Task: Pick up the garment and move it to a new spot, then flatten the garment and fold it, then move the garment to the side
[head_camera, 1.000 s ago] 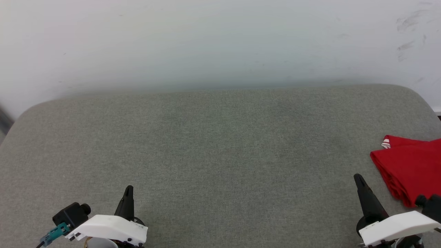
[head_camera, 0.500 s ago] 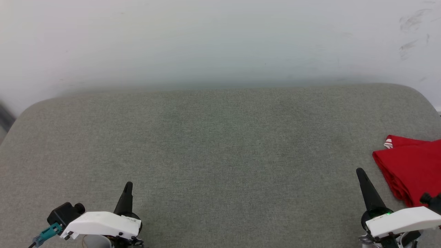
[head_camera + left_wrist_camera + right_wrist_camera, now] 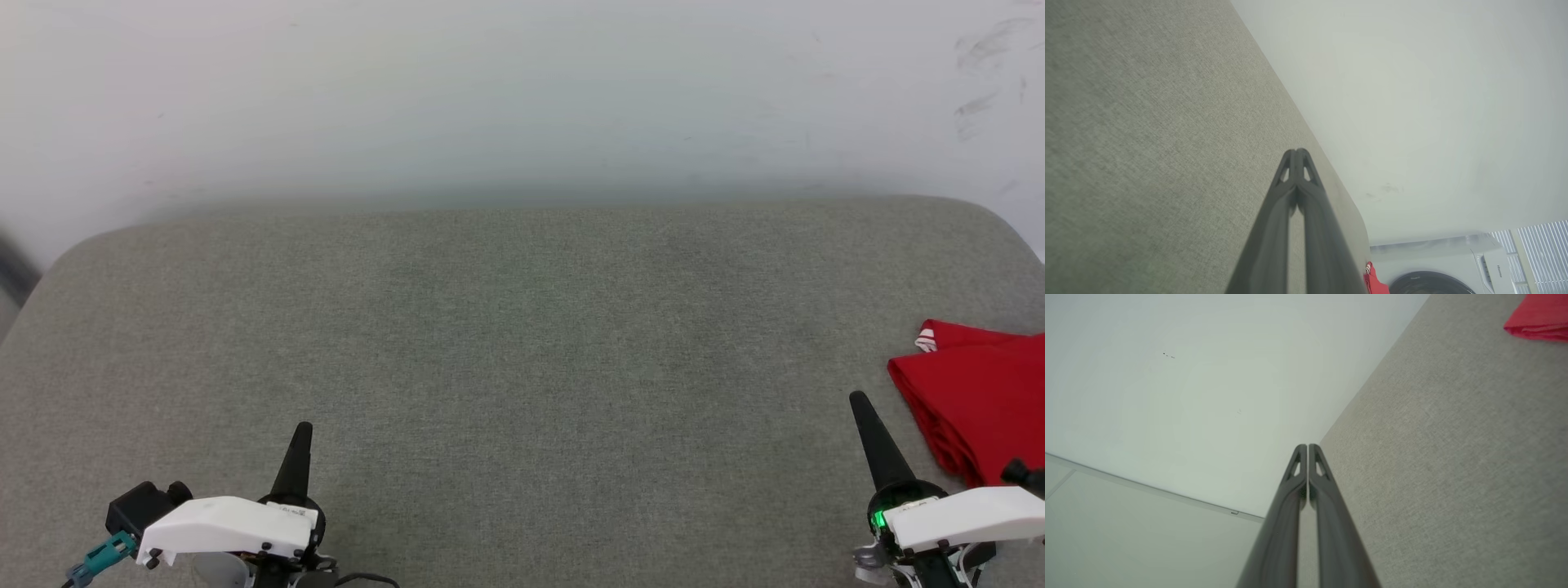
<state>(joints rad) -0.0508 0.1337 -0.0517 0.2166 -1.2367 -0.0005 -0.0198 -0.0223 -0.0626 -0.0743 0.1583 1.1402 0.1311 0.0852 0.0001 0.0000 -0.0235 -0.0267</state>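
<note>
Folded shirt (image 3: 980,400) near R claw (image 3: 857,398), both claws empty.
L claw (image 3: 303,429) & R claw tips pressed together; shirt just right of R claw, striped corner pointing fwd past its tip, long axis unclear.

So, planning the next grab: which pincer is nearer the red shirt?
The right pincer; the shirt lies just beside it, far from the left pincer.

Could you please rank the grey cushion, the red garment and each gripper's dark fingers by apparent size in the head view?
1. Grey cushion.
2. Garment, though cut off at the frame edge.
3. Left gripper's fingers and right gripper's fingers: nearly alike, so unranked.
</note>
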